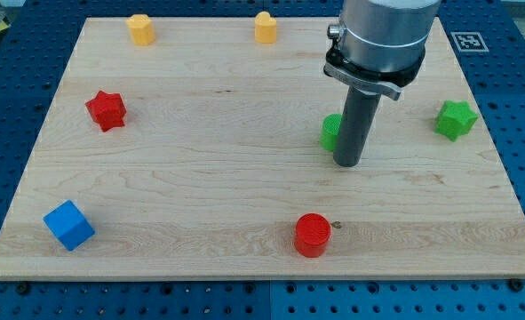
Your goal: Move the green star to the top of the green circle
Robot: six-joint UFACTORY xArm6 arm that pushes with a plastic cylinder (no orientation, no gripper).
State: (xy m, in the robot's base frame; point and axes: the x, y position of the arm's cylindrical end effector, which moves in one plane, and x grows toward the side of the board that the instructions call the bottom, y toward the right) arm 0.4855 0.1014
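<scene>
End effector is just a rod, nothing held; my tip point(348, 164) is moving just beside the green circle point(330, 132). Green star point(456, 119) sits well right, so the circle could easily get knocked.

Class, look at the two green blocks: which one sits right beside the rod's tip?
The green circle, partly hidden behind the rod, next to my tip on the view's left. The green star sits apart near the right edge.
</scene>
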